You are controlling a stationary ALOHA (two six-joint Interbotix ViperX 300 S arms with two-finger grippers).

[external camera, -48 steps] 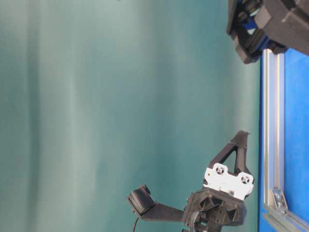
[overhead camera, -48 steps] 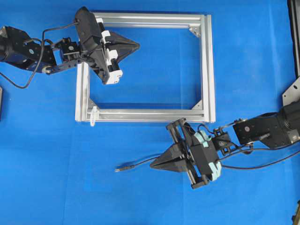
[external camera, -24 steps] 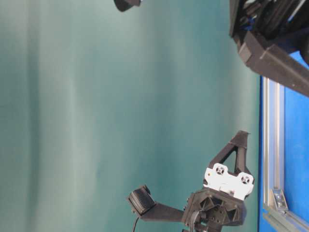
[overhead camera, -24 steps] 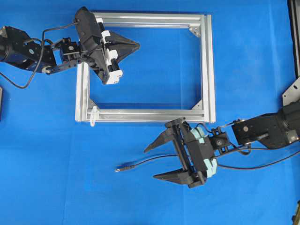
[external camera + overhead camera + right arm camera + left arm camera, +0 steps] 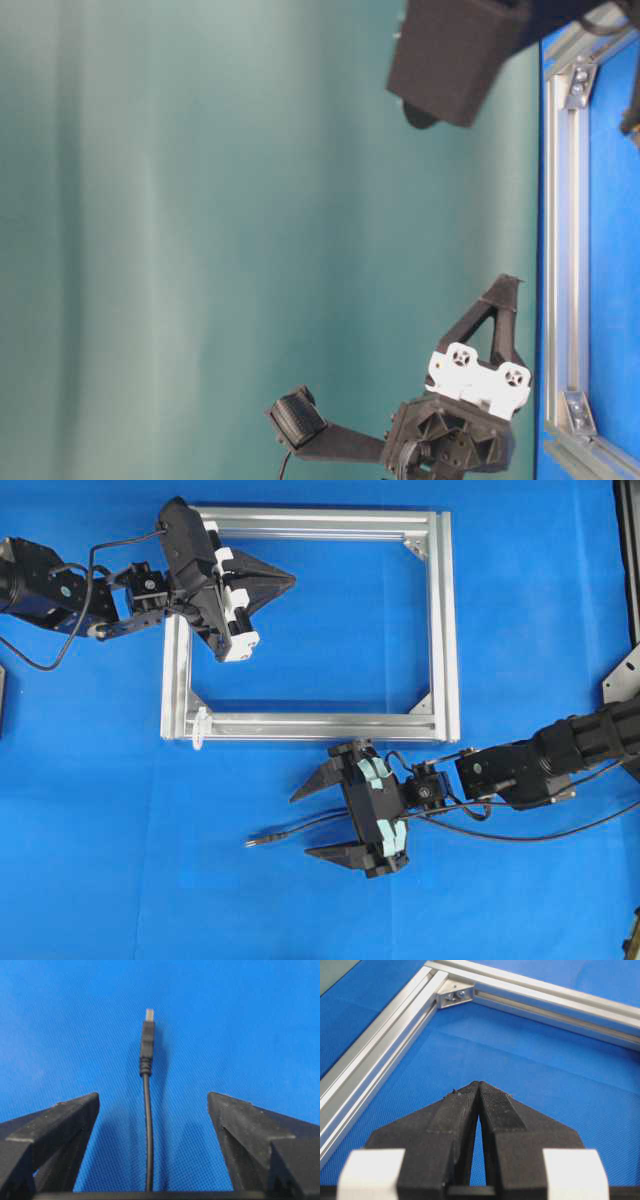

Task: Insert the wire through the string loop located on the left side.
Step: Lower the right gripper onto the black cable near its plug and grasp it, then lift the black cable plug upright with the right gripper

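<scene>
My right hand is spread wide, straddling the wire lying near the bench's front edge. Left hand pressed together, empty, over the frame. String loop at the frame's front-left corner.

The wire is black with a silvery tip, the frame silver, the surface blue.

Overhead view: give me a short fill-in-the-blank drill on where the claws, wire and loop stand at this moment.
1. The right claw is ____, its fingers either side of the wire.
2. The left claw is ____ and holds nothing.
3. The string loop sits at the aluminium frame's lower-____ corner.

Missing words: open; shut; left
</scene>
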